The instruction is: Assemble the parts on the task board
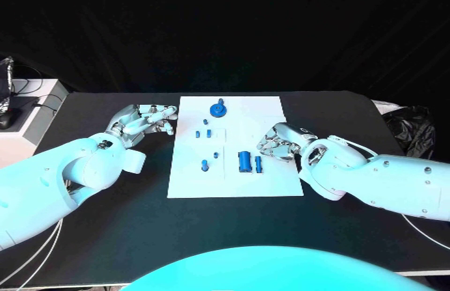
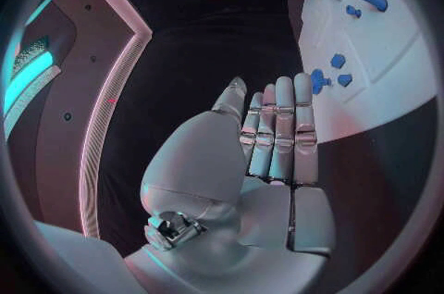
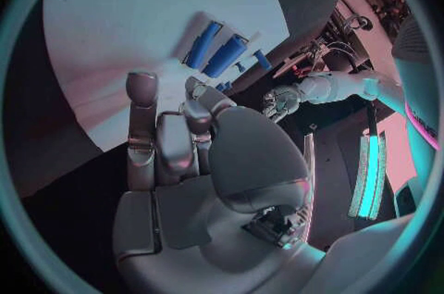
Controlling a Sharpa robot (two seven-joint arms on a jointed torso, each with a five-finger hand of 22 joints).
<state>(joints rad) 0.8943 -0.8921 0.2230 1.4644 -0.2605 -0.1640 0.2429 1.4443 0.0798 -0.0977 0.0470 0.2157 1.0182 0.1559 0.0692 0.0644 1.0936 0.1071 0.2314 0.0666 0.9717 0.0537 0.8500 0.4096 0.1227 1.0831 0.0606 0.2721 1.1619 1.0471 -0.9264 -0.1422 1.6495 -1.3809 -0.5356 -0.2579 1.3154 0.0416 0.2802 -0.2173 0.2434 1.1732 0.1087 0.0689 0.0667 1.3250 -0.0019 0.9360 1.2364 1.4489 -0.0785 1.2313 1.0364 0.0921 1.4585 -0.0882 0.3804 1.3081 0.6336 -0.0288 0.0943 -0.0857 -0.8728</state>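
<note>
The white task board (image 1: 229,180) lies in the middle of the black table. Blue parts sit on it: a round piece (image 1: 218,110) at the far end, several small pegs (image 1: 203,134) down the left side, and a thick cylinder (image 1: 246,161) with a thinner one (image 1: 259,165) beside it. My left hand (image 1: 145,122) hovers just off the board's left edge with its fingers (image 2: 277,127) stretched out and nothing in them. At the board's right edge my right hand (image 1: 279,141) sits close to the two cylinders (image 3: 226,55), fingers (image 3: 140,124) curled closed and holding nothing.
Bare black table (image 1: 112,239) surrounds the board on all sides. A white box (image 1: 28,118) with cables stands off the table's left edge, and a dark bag (image 1: 413,125) lies past its right edge.
</note>
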